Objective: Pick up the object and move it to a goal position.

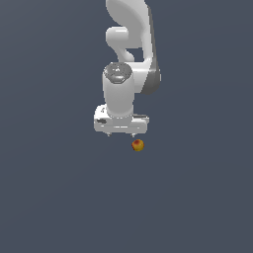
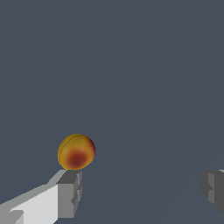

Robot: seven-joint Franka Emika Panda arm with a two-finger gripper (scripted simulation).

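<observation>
Misalignment is the main danger here: the gripper (image 2: pixel 140 192) hangs with its jaws spread wide and grasping nothing, and the object (image 1: pixel 138 145), a small rounded lump of red running into orange-yellow, does not sit in the middle of the gap. In the wrist view the object (image 2: pixel 76 151) lies just off the tip of one finger (image 2: pixel 70 192), while the other finger (image 2: pixel 213 189) stands well apart from it across the opening. In the exterior view it rests on the plain grey bench (image 1: pixel 54 197) just past the gripper, toward the exterior view's right end of the hand. If the arm were to come straight down from this pose, that near fingertip would probably land on or graze the lump, and a smooth round thing like this would likely roll away or squirt out sideways. Closing off-centre could also pinch it only at its edge, giving a hold too weak to carry it to the goal. No container, tray or bin is visible in either view, and no goal marker can be seen.
</observation>
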